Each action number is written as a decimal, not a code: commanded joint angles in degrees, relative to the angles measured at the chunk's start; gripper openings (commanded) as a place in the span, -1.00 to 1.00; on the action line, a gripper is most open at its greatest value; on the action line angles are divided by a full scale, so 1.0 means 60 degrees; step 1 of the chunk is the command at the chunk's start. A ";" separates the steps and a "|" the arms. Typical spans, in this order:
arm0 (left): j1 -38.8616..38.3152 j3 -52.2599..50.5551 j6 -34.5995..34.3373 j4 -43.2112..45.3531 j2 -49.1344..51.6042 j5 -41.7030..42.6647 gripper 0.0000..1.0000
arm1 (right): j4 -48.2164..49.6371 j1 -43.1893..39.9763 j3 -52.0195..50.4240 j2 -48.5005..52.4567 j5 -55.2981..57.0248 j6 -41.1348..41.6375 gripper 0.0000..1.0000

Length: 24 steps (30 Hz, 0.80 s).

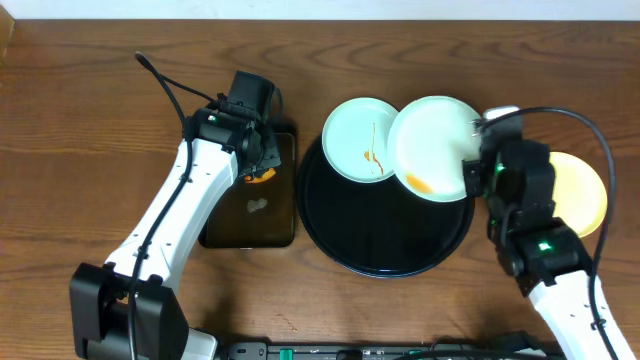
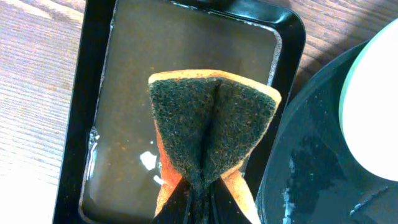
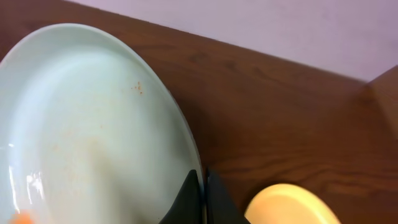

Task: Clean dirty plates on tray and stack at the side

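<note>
Sponge (image 2: 211, 134) (above wet pan (image 2: 124, 93)) near round tray (image 2: 311, 162)

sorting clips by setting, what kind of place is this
Probably a robotics lab bench staged for a dish-cleaning trial, not a working kitchen: two robot arms at a wooden table, sauce-streaked plates at a round black tray, and a sponge over a small tray of murky water.

Sponge tray (image 1: 250, 225) left of plate tray (image 1: 385, 235)

no text, label, brand, number or sign could be read on anything in any of the 3 views.
</note>
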 commanded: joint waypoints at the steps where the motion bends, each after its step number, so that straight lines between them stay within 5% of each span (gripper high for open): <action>1: 0.0022 0.0015 0.0058 0.0004 -0.0098 -0.0011 -0.85 | 0.0091 0.0863 0.0025 -0.0135 0.2098 -0.0892 -0.98; 9: 0.0022 0.0015 0.0058 0.0004 -0.0098 -0.0011 -0.85 | 0.0601 0.2248 0.0025 -0.0124 0.4732 -0.2375 -0.98; 18: 0.0022 0.0015 0.0058 0.0004 -0.0098 -0.0011 -0.85 | 0.0991 0.2284 0.0025 -0.0117 0.5016 -0.2583 -0.98; 24: 0.0022 0.0015 0.0058 0.0000 -0.0098 -0.0011 -0.85 | -0.0266 0.1268 0.0025 0.0444 0.4156 0.1042 -0.98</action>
